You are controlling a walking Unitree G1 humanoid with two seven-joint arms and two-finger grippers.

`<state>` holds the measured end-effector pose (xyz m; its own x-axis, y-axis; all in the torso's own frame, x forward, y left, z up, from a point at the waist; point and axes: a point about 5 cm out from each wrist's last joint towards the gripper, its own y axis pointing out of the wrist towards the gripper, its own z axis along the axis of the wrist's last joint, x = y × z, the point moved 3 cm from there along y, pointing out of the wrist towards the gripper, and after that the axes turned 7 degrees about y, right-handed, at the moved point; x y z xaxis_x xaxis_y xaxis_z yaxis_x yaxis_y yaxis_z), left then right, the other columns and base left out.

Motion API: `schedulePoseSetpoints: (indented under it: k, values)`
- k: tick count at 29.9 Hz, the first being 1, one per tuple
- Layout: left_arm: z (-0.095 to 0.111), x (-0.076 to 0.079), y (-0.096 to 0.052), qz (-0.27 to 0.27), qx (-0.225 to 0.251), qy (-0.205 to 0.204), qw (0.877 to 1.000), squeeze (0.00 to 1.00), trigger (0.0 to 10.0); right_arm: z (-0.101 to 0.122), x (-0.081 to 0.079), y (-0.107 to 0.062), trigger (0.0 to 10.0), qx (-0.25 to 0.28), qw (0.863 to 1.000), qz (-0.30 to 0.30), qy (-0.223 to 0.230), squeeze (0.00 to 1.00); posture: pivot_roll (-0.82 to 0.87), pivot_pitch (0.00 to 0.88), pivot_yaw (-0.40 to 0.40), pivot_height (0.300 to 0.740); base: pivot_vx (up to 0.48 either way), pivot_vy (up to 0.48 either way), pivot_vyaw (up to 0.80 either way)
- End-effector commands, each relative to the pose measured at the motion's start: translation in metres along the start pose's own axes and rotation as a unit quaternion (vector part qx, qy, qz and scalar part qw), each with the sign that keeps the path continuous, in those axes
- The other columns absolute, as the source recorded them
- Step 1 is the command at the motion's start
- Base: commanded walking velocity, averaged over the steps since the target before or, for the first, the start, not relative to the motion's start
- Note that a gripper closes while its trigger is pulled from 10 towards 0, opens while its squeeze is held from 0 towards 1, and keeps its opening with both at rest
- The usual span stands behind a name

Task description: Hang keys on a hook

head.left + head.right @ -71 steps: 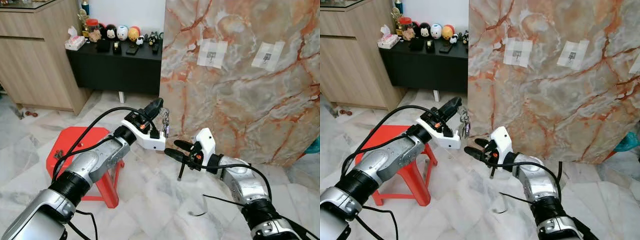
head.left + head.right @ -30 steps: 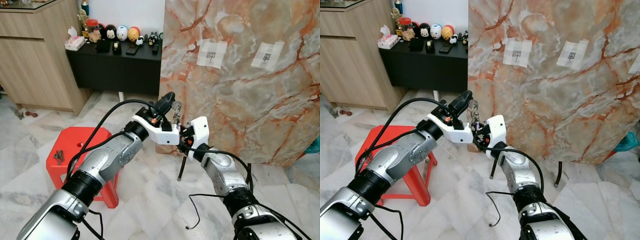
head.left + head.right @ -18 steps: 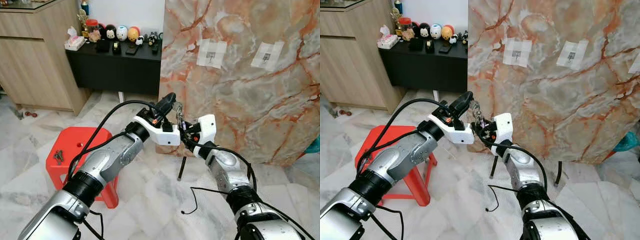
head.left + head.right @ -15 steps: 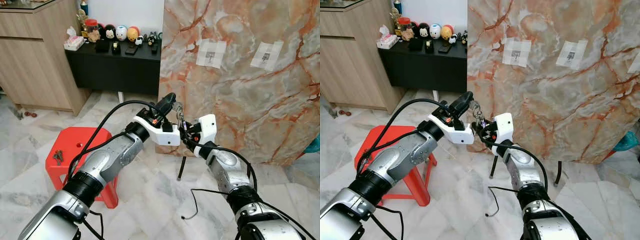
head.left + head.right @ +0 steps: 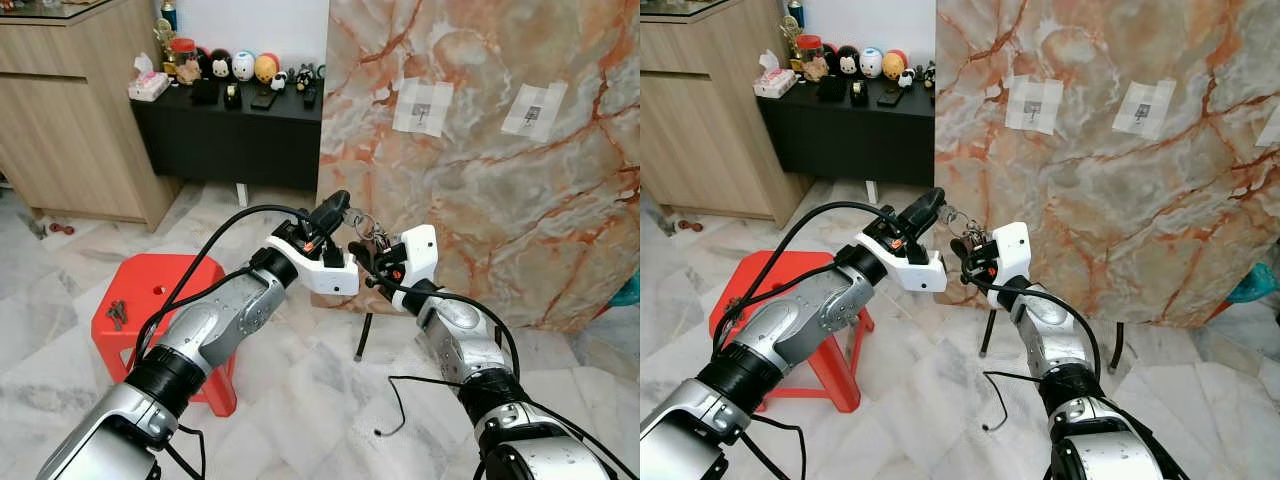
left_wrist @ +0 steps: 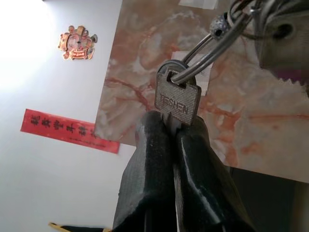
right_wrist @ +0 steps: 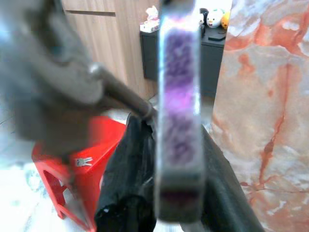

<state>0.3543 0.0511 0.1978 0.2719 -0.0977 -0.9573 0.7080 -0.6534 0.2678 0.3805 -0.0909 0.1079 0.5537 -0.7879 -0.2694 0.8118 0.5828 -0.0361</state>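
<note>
- Read "TESHEN" stamped on the head of a steel key, seen in the left wrist view.
- Left gripper clamped narrow on that key's blade, fingers pressed together with the key between them.
- Bunch of keys held in mid-air between the two grippers, in front of the marble slab; split rings threaded through the key's head.
- Right gripper pinched tight on a flat purple-faced tag of the same bunch.
- Two white paper squares with small hooks fixed high on the slab, well apart from the keys.
- Red strip with Chinese characters on the white wall, too small to read; a small gold and red ornament above it.
- One red plastic stool to the robot's left, another small set of keys lying on its seat.
- Black sideboard behind, with a row of round figurines and a tissue box; wooden cabinet beside it.
- Black cables hanging loose from the right arm over the marble floor.
</note>
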Motion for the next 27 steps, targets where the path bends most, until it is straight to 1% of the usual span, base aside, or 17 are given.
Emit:
schedulePoseSetpoints:
  k: [1,16,19,21,27]
  values:
    - [-0.002,0.003,-0.001,-0.009,-0.007,-0.002,1.0,0.0,10.0,0.001,0.009,-0.005,0.0,-0.002,1.0,-0.013,0.0,0.0,0.09,0.0,-0.121,0.74,0.0,0.0,0.0]
    - [-0.004,0.009,-0.004,-0.023,-0.008,0.001,1.0,0.0,10.0,0.003,0.01,-0.007,0.0,-0.002,1.0,-0.01,-0.013,0.0,0.09,0.0,-0.125,0.74,0.0,0.0,0.0]
    - [-0.006,0.018,-0.007,-0.048,-0.012,-0.001,0.999,0.0,10.0,0.003,0.01,-0.007,0.0,-0.004,1.0,-0.006,-0.019,0.0,0.09,0.0,-0.126,0.74,0.0,0.0,0.0]
    - [-0.009,0.032,-0.012,-0.078,-0.022,-0.008,0.997,0.0,10.0,0.003,0.01,-0.008,0.0,-0.005,1.0,-0.005,-0.021,0.0,0.09,0.0,-0.125,0.74,0.0,0.0,0.0]
    - [-0.009,0.033,-0.014,-0.08,-0.022,-0.014,0.996,0.0,10.0,0.0,0.006,-0.009,0.0,-0.014,0.999,0.013,-0.027,0.0,0.09,0.0,-0.126,0.74,0.0,0.0,0.0]
